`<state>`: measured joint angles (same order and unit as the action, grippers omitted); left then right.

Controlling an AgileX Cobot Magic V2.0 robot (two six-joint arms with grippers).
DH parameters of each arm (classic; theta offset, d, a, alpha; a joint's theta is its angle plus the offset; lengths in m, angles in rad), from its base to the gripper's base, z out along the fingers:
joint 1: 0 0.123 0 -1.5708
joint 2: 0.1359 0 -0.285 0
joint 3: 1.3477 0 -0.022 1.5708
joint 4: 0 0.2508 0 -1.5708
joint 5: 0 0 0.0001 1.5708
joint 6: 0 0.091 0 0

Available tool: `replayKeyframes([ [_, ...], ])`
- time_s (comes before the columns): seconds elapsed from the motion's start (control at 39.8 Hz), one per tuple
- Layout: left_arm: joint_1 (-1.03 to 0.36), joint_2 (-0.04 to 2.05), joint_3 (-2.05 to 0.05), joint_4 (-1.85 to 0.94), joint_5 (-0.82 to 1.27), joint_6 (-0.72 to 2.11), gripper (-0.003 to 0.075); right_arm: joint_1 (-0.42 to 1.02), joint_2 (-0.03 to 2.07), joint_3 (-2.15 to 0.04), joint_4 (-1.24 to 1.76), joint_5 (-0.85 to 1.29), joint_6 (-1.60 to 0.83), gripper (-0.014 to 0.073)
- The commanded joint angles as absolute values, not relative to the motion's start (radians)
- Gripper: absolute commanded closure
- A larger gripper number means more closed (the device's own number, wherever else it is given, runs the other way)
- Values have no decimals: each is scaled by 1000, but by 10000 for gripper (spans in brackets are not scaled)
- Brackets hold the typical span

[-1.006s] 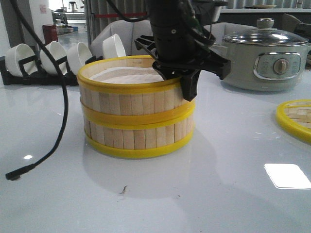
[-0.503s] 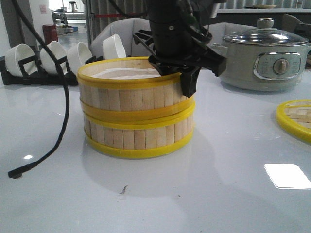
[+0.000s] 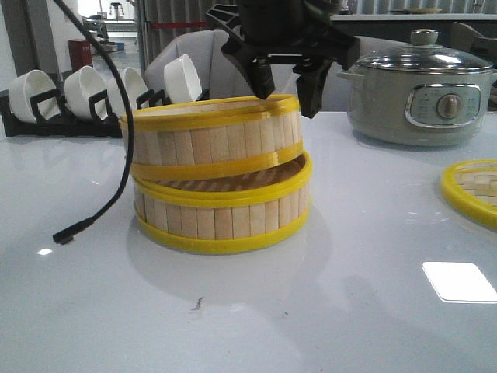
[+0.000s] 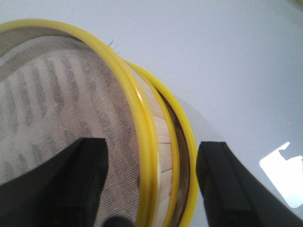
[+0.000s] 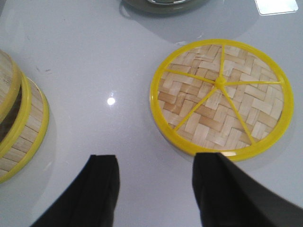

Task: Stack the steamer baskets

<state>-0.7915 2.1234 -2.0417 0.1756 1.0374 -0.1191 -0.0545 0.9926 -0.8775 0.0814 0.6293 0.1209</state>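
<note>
The upper round bamboo-slat steamer basket with yellow rims (image 3: pixel 211 137) sits tilted on the lower matching basket (image 3: pixel 221 214) — its right side raised, leaving a gap there that shows the lower one's inside, its left side resting on the lower rim. Both stand mid-table on the glossy white table (image 3: pixel 349 311). The left gripper (image 3: pixel 286 74) hangs just above the upper basket's right rim, jaws spread wide and holding nothing; its wrist view shows one finger over the paper liner and one outside the wall. The right gripper (image 5: pixel 154 189) hovers open over the flat woven-bamboo lid with yellow rim (image 5: pixel 221 97) — well apart from the stack. A grey electric pot with glass lid (image 3: pixel 422 89) and white bowls in a black rack (image 3: pixel 85 92) stand behind.
</note>
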Motion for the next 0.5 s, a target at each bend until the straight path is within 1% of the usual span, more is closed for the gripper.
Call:
replayKeyframes([
  [0.0,-792,2065,-2075,160,1012,-119,259,-60,990,-916,86,574,116,127],
  [0.48,-795,2070,-2066,51,1050,-119,269,-60,993,-916,87,568,116,127],
])
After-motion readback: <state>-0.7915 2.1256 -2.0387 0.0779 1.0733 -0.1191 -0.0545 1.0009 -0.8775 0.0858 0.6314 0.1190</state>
